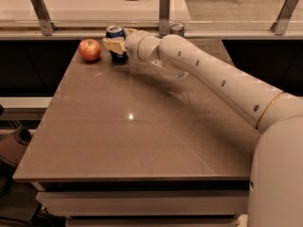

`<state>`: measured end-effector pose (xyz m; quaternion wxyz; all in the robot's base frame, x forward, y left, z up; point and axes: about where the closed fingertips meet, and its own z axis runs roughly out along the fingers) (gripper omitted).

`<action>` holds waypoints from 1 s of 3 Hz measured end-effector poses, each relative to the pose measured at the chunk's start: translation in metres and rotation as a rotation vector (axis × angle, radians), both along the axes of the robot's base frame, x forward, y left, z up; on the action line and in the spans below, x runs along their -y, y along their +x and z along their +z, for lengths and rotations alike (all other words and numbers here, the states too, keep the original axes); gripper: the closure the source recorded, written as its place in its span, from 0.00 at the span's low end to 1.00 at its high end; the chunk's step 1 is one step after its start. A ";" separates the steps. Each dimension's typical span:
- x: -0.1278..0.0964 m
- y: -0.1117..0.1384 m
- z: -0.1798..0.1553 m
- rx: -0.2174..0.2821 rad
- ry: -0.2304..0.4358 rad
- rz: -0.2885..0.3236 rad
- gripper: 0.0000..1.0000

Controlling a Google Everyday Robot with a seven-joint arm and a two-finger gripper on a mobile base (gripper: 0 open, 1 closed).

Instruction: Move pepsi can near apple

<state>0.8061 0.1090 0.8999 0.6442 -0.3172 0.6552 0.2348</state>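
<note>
The red apple (90,49) sits at the far left corner of the brown table (137,126). The dark-blue pepsi can (116,33) stands upright just to the right of the apple, a small gap between them. My gripper (115,45) reaches in from the right along the far edge and its tan fingers are opening around the can's body, covering its middle. The can's bottom looks to be at the table surface.
A smaller silver can (177,28) stands at the table's far edge, behind my arm. A rail with metal posts (164,8) runs along the back. My white arm (213,74) crosses the right half of the table.
</note>
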 end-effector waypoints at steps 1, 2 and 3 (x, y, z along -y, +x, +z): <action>-0.003 -0.001 0.000 0.000 0.001 0.004 0.58; -0.005 -0.001 0.000 -0.001 0.001 0.007 0.35; -0.008 -0.002 0.000 -0.001 0.001 0.010 0.12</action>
